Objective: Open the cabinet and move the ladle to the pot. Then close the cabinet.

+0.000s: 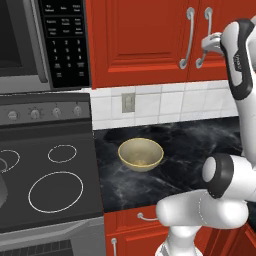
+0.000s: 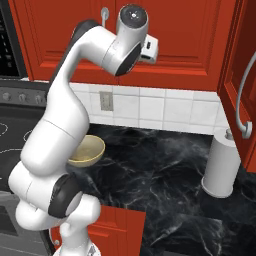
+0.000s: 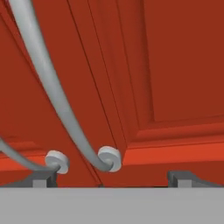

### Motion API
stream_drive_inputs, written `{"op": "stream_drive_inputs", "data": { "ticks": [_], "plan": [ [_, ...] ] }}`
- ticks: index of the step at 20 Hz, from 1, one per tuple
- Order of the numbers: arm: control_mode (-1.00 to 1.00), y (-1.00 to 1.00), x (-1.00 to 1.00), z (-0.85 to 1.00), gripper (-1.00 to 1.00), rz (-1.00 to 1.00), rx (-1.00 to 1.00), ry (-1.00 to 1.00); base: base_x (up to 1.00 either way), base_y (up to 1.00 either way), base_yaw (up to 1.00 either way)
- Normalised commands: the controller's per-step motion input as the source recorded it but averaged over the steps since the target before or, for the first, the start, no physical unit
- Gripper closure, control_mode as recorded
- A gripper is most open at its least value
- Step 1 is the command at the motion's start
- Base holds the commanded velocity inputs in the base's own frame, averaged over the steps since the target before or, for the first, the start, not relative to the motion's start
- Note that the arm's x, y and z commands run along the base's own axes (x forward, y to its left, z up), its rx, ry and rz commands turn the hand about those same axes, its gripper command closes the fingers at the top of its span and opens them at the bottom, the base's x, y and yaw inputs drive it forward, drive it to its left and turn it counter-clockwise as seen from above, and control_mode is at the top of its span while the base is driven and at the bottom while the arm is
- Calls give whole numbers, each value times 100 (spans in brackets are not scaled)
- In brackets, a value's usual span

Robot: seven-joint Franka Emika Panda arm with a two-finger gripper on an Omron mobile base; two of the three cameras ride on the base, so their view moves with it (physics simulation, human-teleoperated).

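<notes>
The cabinet (image 1: 145, 40) is red, and both panelled doors are shut. Its two curved silver handles (image 1: 187, 37) hang side by side at the centre. My gripper (image 1: 207, 47) is raised to the lower ends of those handles and stands open, holding nothing. In the hand view the door (image 3: 183, 65) is very close. One handle's lower mount (image 3: 109, 158) lies between my two dark fingertips (image 3: 183, 177), and my gripper (image 3: 113, 178) does not touch it. From the right base camera my wrist covers most of the gripper (image 2: 150, 47) in front of the cabinet (image 2: 190, 40). The ladle is hidden. The pot's edge is in view at the stove's left edge.
A shallow yellowish bowl (image 1: 140, 154) sits on the black marble counter (image 1: 190, 150). The stove (image 1: 50, 185) and microwave (image 1: 30, 40) are at the left. A dark rounded shape (image 1: 1, 192) shows at the stove's left edge. A paper towel roll (image 2: 220, 167) stands right, below another red door's handle (image 2: 242, 100).
</notes>
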Motion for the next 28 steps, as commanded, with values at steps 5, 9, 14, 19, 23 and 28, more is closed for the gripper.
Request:
{"op": "stream_drive_inputs", "data": {
  "ticks": [5,9,14,19,23,28],
  "plan": [
    [-100,6,23,0,-100,1,0,0,0,0,0],
    [-100,0,31,0,-100,1,0,0,0,0,0],
    [-100,0,38,0,-100,1,0,0,0,0,0],
    [-100,0,35,0,-100,0,0,-4,0,0,0],
    [-100,0,29,0,-100,0,0,-9,0,0,0],
    [-100,0,27,-2,-100,0,-2,-11,0,0,0]
  ]
}}
